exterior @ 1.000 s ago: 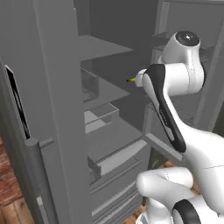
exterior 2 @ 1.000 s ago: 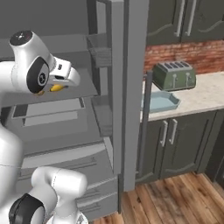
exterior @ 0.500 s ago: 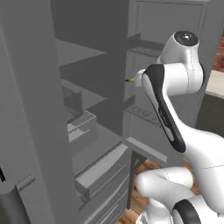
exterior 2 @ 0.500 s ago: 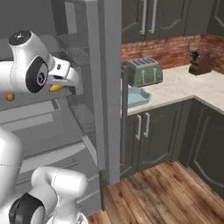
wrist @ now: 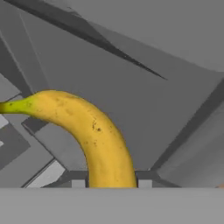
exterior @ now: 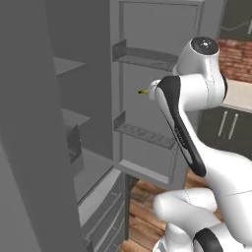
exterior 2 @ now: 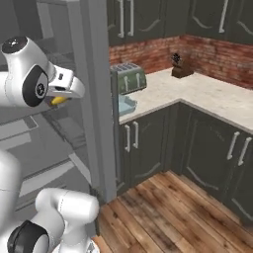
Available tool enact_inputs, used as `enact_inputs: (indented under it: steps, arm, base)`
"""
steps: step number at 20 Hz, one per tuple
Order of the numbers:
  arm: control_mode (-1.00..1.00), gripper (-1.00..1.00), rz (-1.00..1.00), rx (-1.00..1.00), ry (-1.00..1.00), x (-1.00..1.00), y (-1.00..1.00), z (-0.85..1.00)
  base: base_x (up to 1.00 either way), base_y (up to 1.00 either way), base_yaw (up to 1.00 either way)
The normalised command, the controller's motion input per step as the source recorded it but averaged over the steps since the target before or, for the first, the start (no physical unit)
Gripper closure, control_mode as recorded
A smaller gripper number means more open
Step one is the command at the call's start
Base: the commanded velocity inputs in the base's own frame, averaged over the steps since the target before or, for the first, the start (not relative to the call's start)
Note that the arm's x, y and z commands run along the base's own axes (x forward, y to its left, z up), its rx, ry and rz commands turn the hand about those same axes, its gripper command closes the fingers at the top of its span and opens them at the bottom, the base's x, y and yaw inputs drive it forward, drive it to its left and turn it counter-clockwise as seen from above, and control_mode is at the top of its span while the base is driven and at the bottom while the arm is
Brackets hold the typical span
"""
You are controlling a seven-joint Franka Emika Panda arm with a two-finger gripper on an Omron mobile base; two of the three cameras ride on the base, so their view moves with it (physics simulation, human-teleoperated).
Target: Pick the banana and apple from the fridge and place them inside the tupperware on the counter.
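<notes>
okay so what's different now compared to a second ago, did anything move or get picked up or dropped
The base has turned right, away from the fridge: both base views swung, bringing more of the counter and the wooden floor into sight. Nothing was picked up or released. The gripper stays shut on the banana, carried in the same pose; the tupperware sits unmoved beside the toaster.

Counter (exterior 2: pixel 207 96): beige speckled stone top over dark cabinets, backed by red brick. On it, at the 9 o'clock end beside the fridge (exterior 2: pixel 94 99), a light-blue tupperware (exterior 2: pixel 125 105); a grey-green toaster (exterior 2: pixel 127 77) just behind it; a small dark object (exterior 2: pixel 180 66) toward 12 o'clock in the corner.
</notes>
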Motion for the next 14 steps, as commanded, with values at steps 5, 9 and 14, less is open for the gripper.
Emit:
enact_inputs:
  steps: [5, 9, 14]
  arm:
    - [1.00, 1.00, 0.00, 0.00, 0.00, 0.00, 0.00, 0.00]
    - [1.00, 1.00, 0.00, 0.00, 0.00, 0.00, 0.00, 0.00]
    - [1.00, 1.00, 0.00, 0.00, 0.00, 0.00, 0.00, 0.00]
  base:
    - [-0.99, 0.00, -0.53]
    - [-1.00, 0.00, -0.40]
    - [-1.00, 0.00, -0.42]
